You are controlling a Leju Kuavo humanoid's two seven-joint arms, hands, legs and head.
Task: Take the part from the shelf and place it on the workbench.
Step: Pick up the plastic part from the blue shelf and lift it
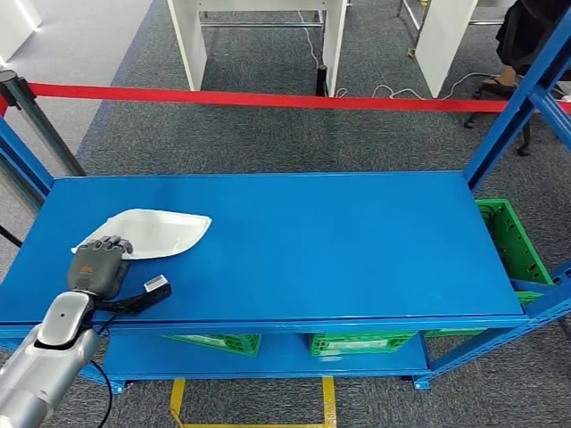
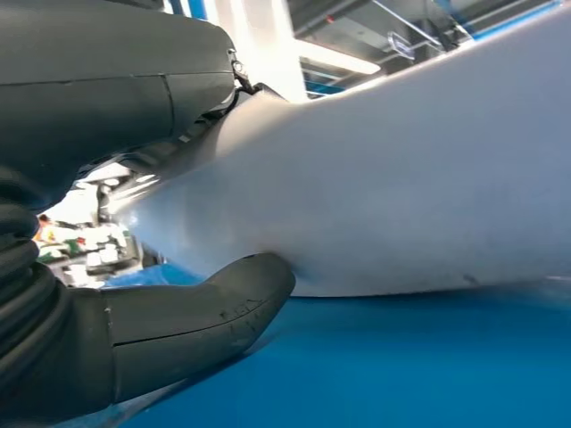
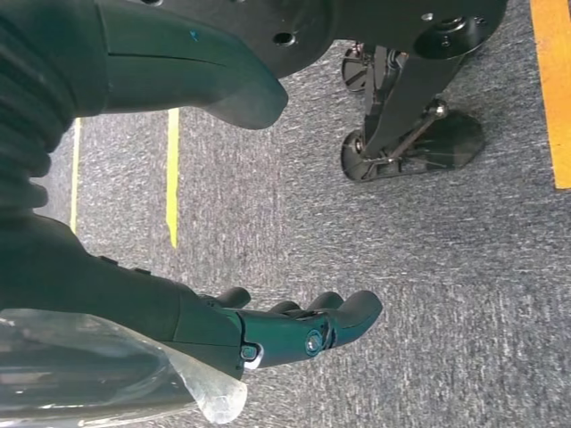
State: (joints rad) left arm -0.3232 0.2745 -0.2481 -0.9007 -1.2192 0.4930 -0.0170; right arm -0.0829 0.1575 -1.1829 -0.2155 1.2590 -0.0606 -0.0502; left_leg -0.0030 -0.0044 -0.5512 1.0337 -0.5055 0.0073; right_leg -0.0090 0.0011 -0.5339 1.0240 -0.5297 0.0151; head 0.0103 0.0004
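Left hand (image 1: 100, 265) gripping the white part (image 1: 153, 233) on the blue shelf top (image 1: 323, 250).

The part is a shallow, smooth white tray-like shell lying flat near the shelf's left end. The left wrist view shows the thumb (image 2: 202, 316) under its rim and the fingers (image 2: 121, 80) over it. The right hand (image 3: 296, 330) hangs with fingers apart, holding nothing, above grey carpet (image 3: 437, 267). Red barrier tape (image 1: 269, 98) crosses behind the shelf; green crates (image 1: 515, 241) sit lower.

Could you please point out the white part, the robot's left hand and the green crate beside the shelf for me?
white part (image 1: 161, 230): head view, middle of its upper face.
left hand (image 1: 100, 265): head view, back of the hand.
green crate (image 1: 515, 239): head view, its lattice wall.
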